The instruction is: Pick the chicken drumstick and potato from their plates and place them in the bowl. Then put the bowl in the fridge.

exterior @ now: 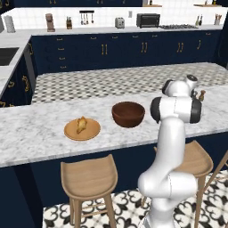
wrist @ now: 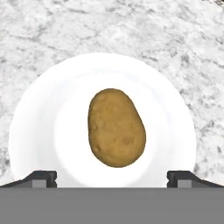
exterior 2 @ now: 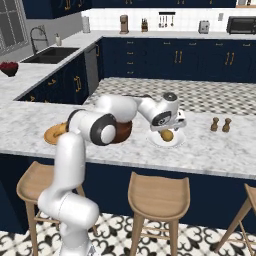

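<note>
While I watch through the hand camera, the potato (wrist: 117, 127) lies in the middle of the white plate (wrist: 39, 131), long axis running up and down the picture, and nothing is touching it. My gripper (wrist: 112, 178) hangs over the plate with its jaws spread wide; one dark fingertip (wrist: 41, 178) shows at each lower corner, both well clear of the potato and with nothing between them.

From the right base camera I see the hand just above the potato (exterior 2: 167, 135) on the white plate (exterior 2: 176, 142), which sits on the marble counter (exterior 2: 220, 150). Two small shakers (exterior 2: 220, 124) stand farther along that counter, apart from the plate.

From the left base camera, the drumstick (exterior: 81, 125) rests on the tan wooden plate (exterior: 91, 131), and the dark wooden bowl (exterior: 128, 114) stands just beside that plate, between it and my arm. I see nothing inside the bowl. Wooden stools (exterior: 89, 178) stand below the counter edge. Navy cabinets (exterior: 116, 51) line the far wall.
</note>
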